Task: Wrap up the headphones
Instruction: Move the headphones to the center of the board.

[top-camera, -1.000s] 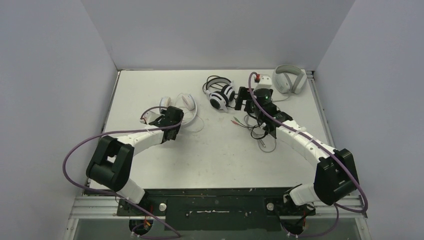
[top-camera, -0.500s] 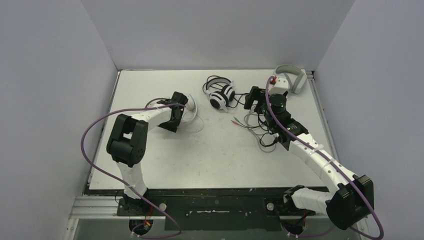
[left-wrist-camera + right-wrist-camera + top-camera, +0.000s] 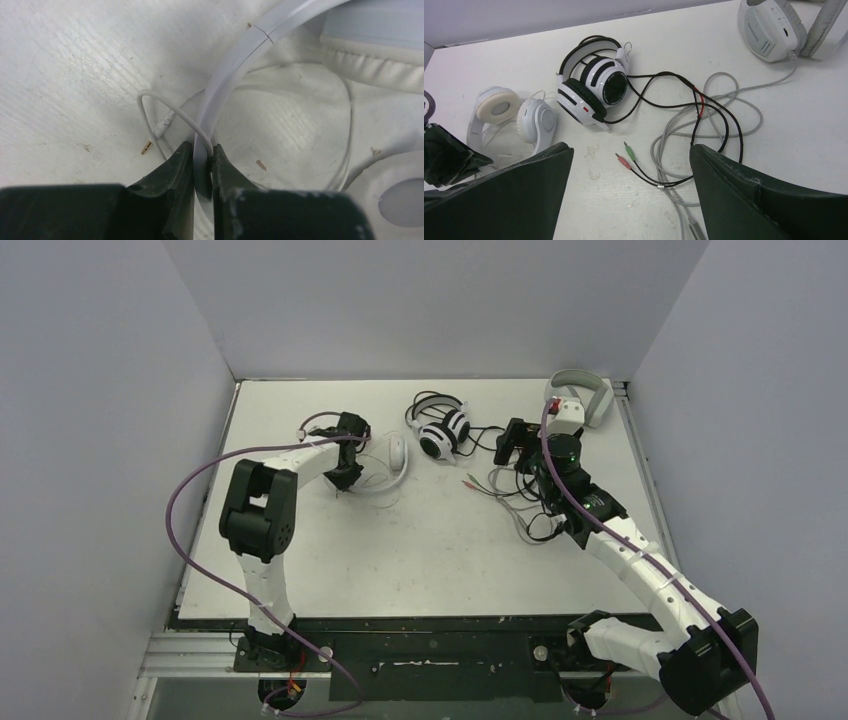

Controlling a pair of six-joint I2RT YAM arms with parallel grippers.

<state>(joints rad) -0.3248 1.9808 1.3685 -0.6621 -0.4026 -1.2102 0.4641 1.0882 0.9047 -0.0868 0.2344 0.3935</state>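
Observation:
The small white headphones (image 3: 397, 453) lie left of centre, ear cups (image 3: 499, 106) side by side. My left gripper (image 3: 202, 159) is shut on their thin white headband (image 3: 235, 65), and the thin cable (image 3: 165, 102) loops across the jaws. The cable's plug (image 3: 146, 147) lies beside them on the table. The black-and-white headset (image 3: 443, 432) sits further back, its black cable (image 3: 704, 107) ending in pink and green plugs (image 3: 625, 157). My right gripper (image 3: 631, 150) hangs open above those plugs, holding nothing.
A light grey over-ear pair (image 3: 580, 400) rests at the back right corner. Its long grey cable (image 3: 729, 100) tangles with the black one under my right arm. Grey walls close in the table (image 3: 440, 550) on three sides.
My left gripper has shut on the white headband and the white pair has shifted right. The right arm has drawn slightly right, jaws unchanged.

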